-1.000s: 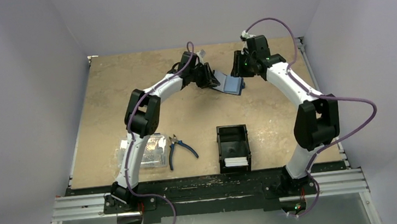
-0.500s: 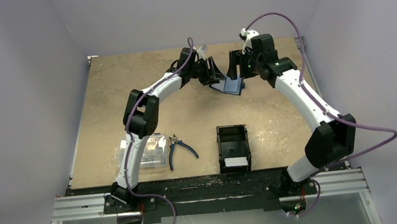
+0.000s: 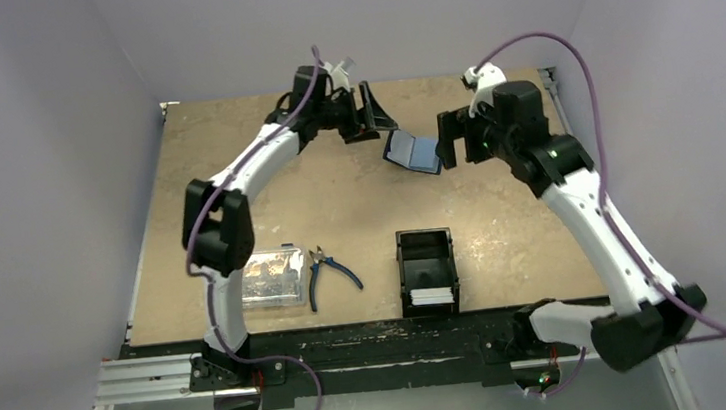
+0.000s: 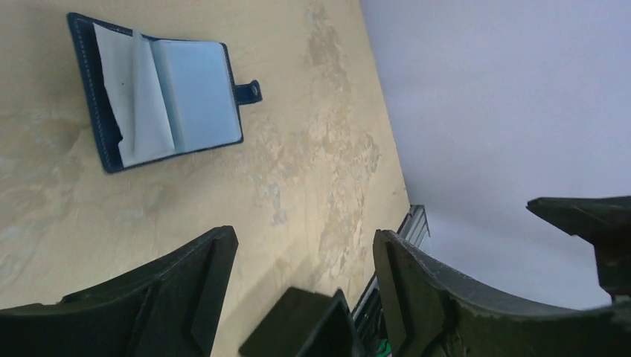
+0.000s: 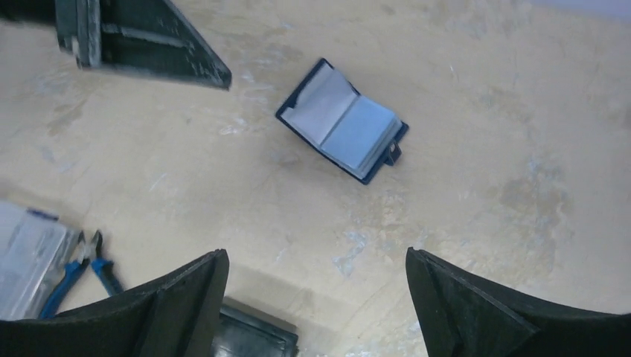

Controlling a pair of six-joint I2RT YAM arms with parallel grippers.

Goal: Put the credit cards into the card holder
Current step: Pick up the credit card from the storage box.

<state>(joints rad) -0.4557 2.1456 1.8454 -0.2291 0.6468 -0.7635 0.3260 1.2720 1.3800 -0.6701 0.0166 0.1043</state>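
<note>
Both claws have just let go and drawn back, the left claw (image 4: pixel 305 239) and right claw (image 5: pixel 316 256) now spread wide and empty, leaving the card holder (image 3: pixel 412 151) lying open on the desk (image 3: pixel 238 197), ready for the credit cards (image 3: pixel 433 296) waiting in the black tray (image 3: pixel 403 261).

White arms (image 3: pixel 262 157) with black joints (image 3: pixel 219 235) (purple cables (image 3: pixel 528 36) looping alongside).

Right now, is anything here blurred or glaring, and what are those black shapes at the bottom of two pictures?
Top view: soft, even light, faint shadows, no glare; the open card holder small but clear. Left wrist view: tilted, card holder sharp, the open left claw a dark shape close up. Right wrist view: the same with the open right claw.
</note>
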